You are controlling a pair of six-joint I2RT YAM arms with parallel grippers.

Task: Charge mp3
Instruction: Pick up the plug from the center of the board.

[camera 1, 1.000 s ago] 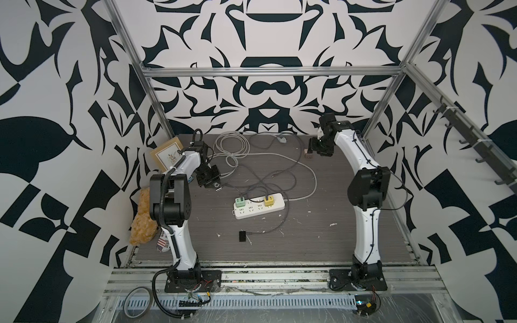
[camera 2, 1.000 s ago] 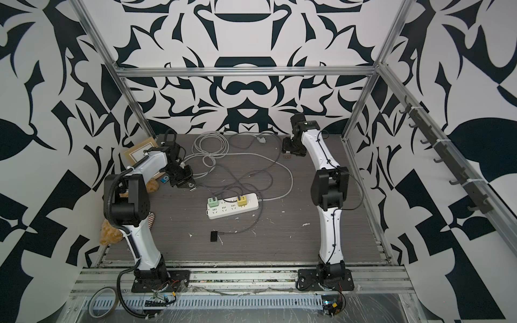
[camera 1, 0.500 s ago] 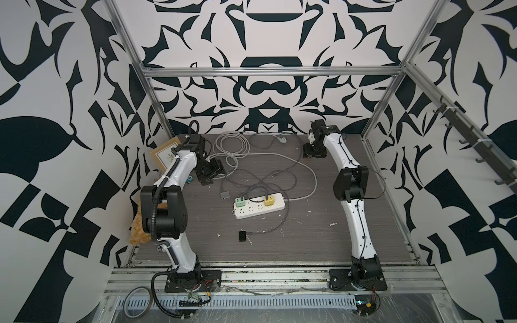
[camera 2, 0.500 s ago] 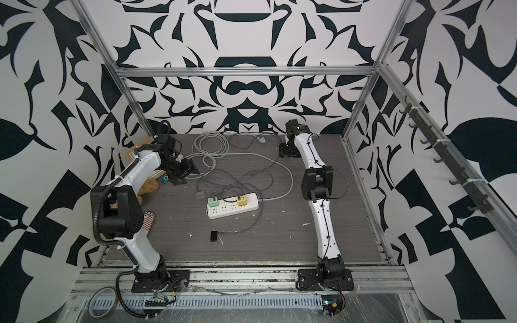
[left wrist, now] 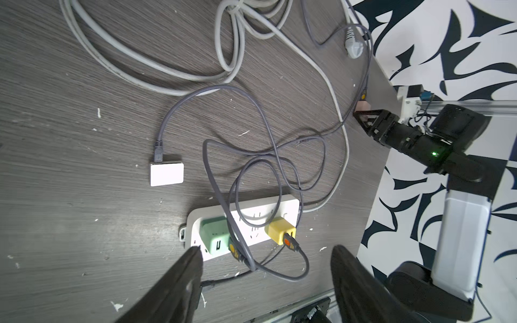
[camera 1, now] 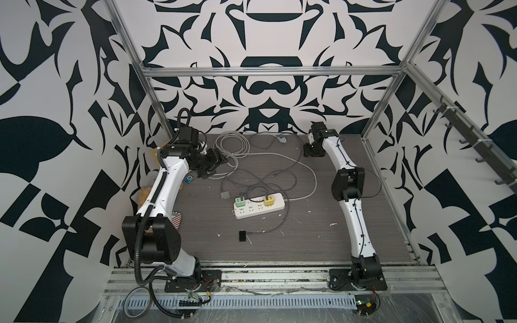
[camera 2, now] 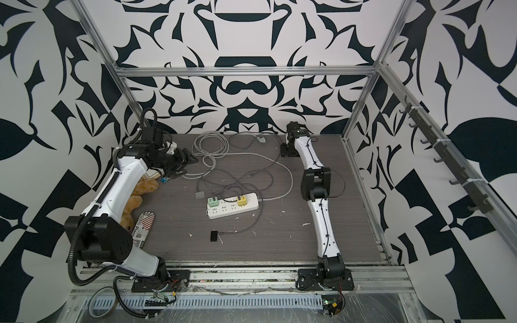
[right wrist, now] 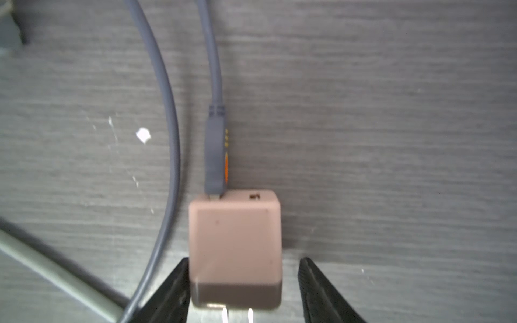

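In both top views the mp3 (camera 1: 189, 179) is seen lying flat on the table (camera 1: 307, 243) at its left edge. It sits just beside the left arm and close under the left gripper (camera 1: 216, 161), with no cable seen joined to it. The right gripper (camera 1: 310, 151) is set low at the far right corner, well apart from the power strip (camera 1: 260, 208). In the left wrist view the left gripper's fingers (left wrist: 181, 279) are spread wide with nothing between them. They are held above the strip, into which a green cube (left wrist: 214, 235) and a yellow cube (left wrist: 279, 229) are plugged. In the right wrist view a pink charger cube (right wrist: 235, 240), with a grey USB plug (right wrist: 215, 156) seated in it, is straddled by the released right jaws. One side of the cube is touched by a finger, while a gap is seen at the other. The step in hand is judged to be the picking up of this charger. Next, the jaws would have to be closed squarely on the cube's sides. The cube would then have to be carried to a free socket without the cable being snagged.
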